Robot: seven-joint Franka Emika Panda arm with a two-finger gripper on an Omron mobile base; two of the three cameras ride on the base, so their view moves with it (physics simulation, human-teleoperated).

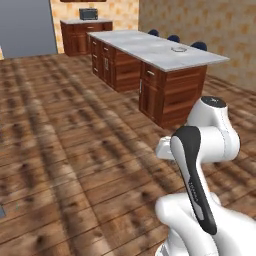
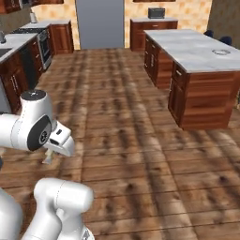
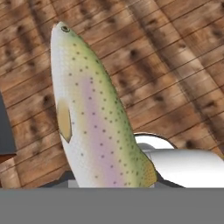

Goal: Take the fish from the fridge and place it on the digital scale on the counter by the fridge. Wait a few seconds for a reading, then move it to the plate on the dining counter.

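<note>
So the robot's out in the middle of the wooden floor [image 1: 75, 150] with the fish [image 3: 94, 113] clamped in its gripper [image 3: 111, 183]. The hand view makes it pretty obvious: the fish sticks straight out from between the fingers, head pointing away, spotted greenish back, pinkish stripe, pale belly, with floorboards behind it. Jaws are closed around its middle, though the fingertips themselves are hidden behind the body, so I can't say exactly how they sit on it.

In the right base view the gripper [image 2: 49, 157] hangs low beside the arm, and something small and pale dangles under it, probably the fish, too small to be sure.

My read: this is the carry leg to the dining counter [image 1: 150, 52], fish not set down yet. The plate [image 1: 179, 49] sits on the marble top near the far long edge, toward the corner nearest the robot, just in front of the blue stools [image 1: 198, 46]. Same plate [image 2: 221, 52] shows near the right edge of the top in the other base view.

Next it needs to get closer to that near end of the island, lift the fish over the counter edge, and lower it onto the plate before letting go. The plate's well in from the near side, so the reach could be a stretch.
</note>
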